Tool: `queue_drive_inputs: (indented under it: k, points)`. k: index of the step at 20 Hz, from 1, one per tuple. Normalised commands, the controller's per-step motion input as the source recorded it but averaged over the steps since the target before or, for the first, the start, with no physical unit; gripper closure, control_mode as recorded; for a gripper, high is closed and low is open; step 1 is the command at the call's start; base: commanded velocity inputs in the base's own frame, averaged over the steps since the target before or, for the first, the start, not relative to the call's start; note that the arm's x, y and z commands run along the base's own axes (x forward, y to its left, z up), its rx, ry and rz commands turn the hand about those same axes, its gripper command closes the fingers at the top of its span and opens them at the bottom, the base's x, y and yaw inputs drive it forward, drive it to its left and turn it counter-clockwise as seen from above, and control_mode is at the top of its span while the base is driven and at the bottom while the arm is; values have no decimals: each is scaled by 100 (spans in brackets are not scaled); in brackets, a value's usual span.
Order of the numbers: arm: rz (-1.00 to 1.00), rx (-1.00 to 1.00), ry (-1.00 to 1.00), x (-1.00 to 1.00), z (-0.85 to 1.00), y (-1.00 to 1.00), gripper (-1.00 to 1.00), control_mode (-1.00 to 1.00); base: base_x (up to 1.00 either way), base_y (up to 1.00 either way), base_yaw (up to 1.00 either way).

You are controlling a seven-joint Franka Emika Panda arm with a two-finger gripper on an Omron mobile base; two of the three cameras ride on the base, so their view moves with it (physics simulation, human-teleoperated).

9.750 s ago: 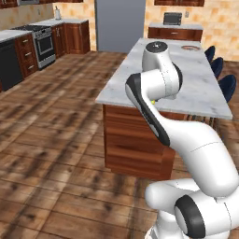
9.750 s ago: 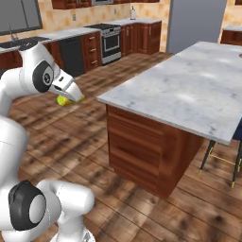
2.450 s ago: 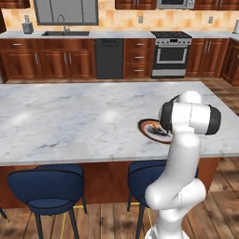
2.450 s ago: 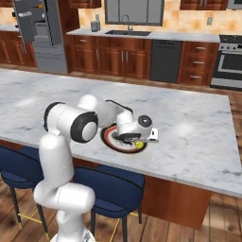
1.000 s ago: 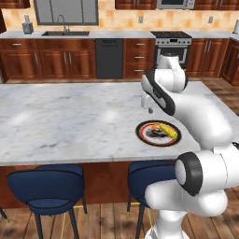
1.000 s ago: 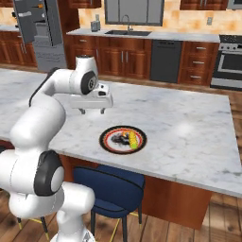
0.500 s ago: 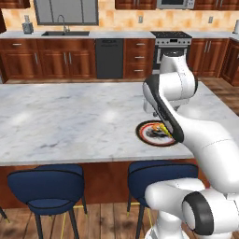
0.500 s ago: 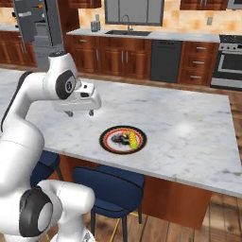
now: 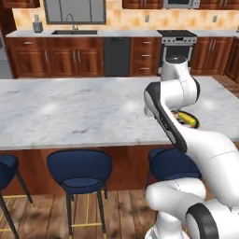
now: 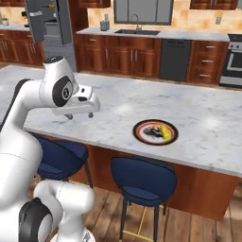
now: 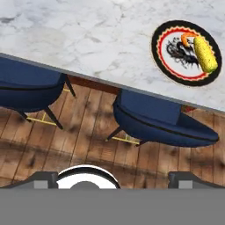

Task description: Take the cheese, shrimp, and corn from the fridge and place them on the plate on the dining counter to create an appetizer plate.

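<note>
Since a second ago the arm has swung back off the plate (image 10: 155, 132) toward the near edge of the table (image 10: 118, 106), so in the right base view, left to right, it's the gripper (image 10: 81, 115) with jaws released and empty, then the plate well apart to its right. Corn (image 11: 205, 54) lies on the plate, long axis along the rim, shrimp (image 11: 188, 38) just beside it. Cheese isn't on it yet, I'd guess the fridge (image 10: 49, 26) is next.

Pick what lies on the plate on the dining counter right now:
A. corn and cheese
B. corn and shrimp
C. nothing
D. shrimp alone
B: in the hand view the yellow corn and the small orange shrimp lie on the plate; no orange wedge shows there.
</note>
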Motion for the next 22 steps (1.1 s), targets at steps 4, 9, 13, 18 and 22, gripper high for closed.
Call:
queue_drive_inputs:
  k: [4, 9, 13, 18, 22]
  points:
    - [0, 0, 0, 0, 0, 0, -100, 100, -54, 100, 0]
    - [0, 0, 0, 0, 0, 0, -100, 100, -13, 100, 0]
    - [0, 0, 0, 0, 0, 0, -100, 100, 0, 100, 0]
    - [0, 0, 0, 0, 0, 0, -100, 100, 0, 100, 0]
    - [0, 0, 0, 0, 0, 0, -100, 100, 0, 100, 0]
